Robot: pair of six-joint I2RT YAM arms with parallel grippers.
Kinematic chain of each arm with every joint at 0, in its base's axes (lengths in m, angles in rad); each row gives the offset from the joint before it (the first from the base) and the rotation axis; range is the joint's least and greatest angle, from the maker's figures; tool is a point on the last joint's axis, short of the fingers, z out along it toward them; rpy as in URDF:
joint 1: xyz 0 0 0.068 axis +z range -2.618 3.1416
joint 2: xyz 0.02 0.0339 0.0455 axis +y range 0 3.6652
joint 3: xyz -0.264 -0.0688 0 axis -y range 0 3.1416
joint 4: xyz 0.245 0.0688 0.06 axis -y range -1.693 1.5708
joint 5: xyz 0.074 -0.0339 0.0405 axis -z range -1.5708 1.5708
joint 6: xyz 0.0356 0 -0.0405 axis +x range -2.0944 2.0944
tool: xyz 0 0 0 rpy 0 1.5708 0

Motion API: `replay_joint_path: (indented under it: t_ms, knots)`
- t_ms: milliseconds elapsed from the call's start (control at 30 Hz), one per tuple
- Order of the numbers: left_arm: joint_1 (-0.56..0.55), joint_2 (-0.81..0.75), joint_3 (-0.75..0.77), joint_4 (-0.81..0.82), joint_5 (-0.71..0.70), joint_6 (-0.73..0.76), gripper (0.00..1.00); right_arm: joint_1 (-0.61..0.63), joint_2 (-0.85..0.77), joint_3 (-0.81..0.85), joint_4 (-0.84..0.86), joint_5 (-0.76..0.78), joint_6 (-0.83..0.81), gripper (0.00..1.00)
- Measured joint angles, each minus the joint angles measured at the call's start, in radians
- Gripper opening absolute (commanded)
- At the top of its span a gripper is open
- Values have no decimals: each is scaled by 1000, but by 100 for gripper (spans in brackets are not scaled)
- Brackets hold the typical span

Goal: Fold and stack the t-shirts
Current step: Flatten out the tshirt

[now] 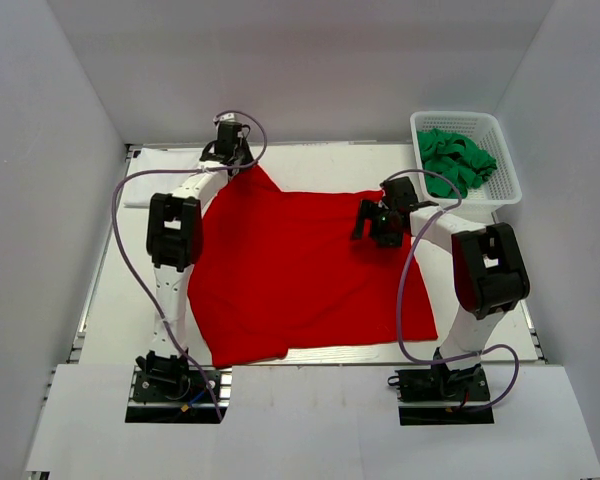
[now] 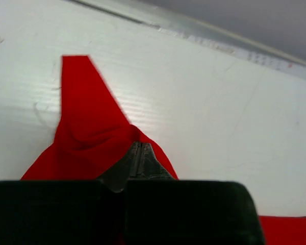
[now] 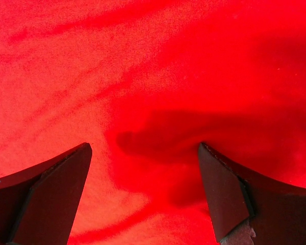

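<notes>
The red t-shirt (image 1: 300,275) lies spread across the middle of the counter (image 1: 108,322). The left pincer (image 2: 138,155), clamped on the shirt's far-left corner, should draw it taut. The right pincer (image 3: 143,158) gapes wide over the cloth and grips nothing.

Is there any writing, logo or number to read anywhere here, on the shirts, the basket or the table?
No text can be read.
red t-shirt: plain, no print.
white basket: no label showing.
table's far edge, left wrist view: faint specks, too blurred to read.
</notes>
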Motion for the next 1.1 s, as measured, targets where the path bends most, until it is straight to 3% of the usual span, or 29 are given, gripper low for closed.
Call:
replay_joint_path:
  t_ms: [400, 433, 533, 567, 967, 1100]
  knots:
    - [-2, 290, 244, 224, 203, -48, 8, -3, 40, 55, -22, 11, -6, 90]
    - [-3, 314, 261, 236, 220, -48, 20, -3, 41, 55, -22, 11, -6, 90]
    - [-7, 355, 308, 293, 262, -47, 96, -5, 41, 55, -21, 12, -7, 90]
    - [-9, 352, 312, 309, 266, -42, 100, -6, 41, 55, -21, 12, -7, 90]
    - [-18, 248, 238, 359, 282, 48, 100, -8, 23, 55, -33, 26, -17, 90]
    - [-16, 125, 139, 354, 280, 62, 100, -8, -19, 55, -41, 37, -22, 90]
